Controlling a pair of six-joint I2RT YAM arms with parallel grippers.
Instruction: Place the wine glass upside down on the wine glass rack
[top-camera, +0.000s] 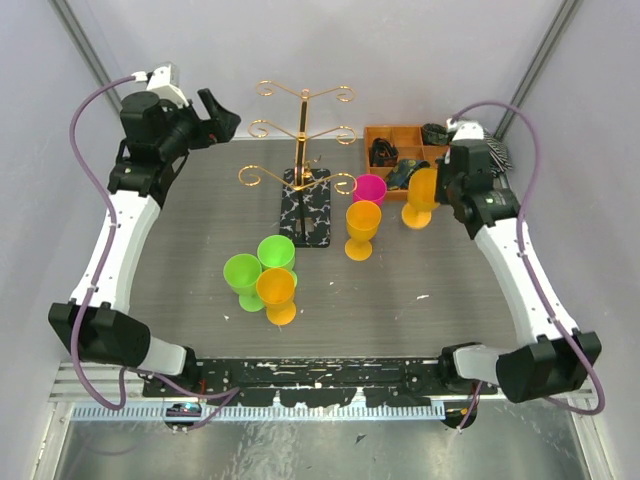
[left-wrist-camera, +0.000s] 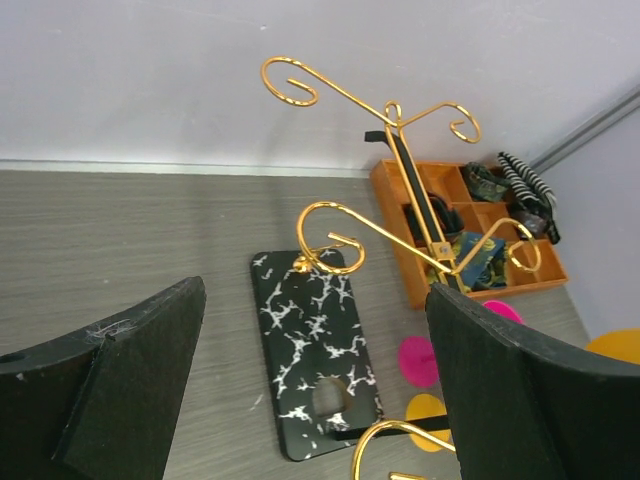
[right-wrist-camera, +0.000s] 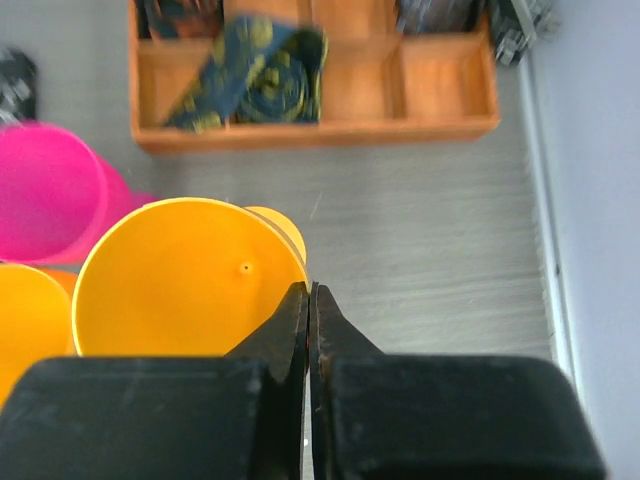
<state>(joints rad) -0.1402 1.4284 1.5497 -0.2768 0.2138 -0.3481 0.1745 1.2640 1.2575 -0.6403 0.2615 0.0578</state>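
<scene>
An orange wine glass (top-camera: 422, 195) is held upright above the right of the table, just in front of the tray. My right gripper (top-camera: 441, 190) is shut on its rim; in the right wrist view one finger is inside the bowl (right-wrist-camera: 170, 280) and the other outside, pinched together at the rim (right-wrist-camera: 308, 292). The gold wine glass rack (top-camera: 300, 130) stands mid-table on its black speckled base (top-camera: 308, 210), with nothing hanging on its curled arms. My left gripper (top-camera: 215, 115) hangs open at the back left, looking down on the rack (left-wrist-camera: 420, 205) and its base (left-wrist-camera: 315, 350), with nothing between its fingers (left-wrist-camera: 150, 360).
An orange compartment tray (top-camera: 395, 140) with small items sits at the back right. A pink glass (top-camera: 369, 188) and another orange glass (top-camera: 363, 228) stand beside the held one. Two green glasses (top-camera: 241, 275) and an orange one (top-camera: 277, 292) cluster at the front centre.
</scene>
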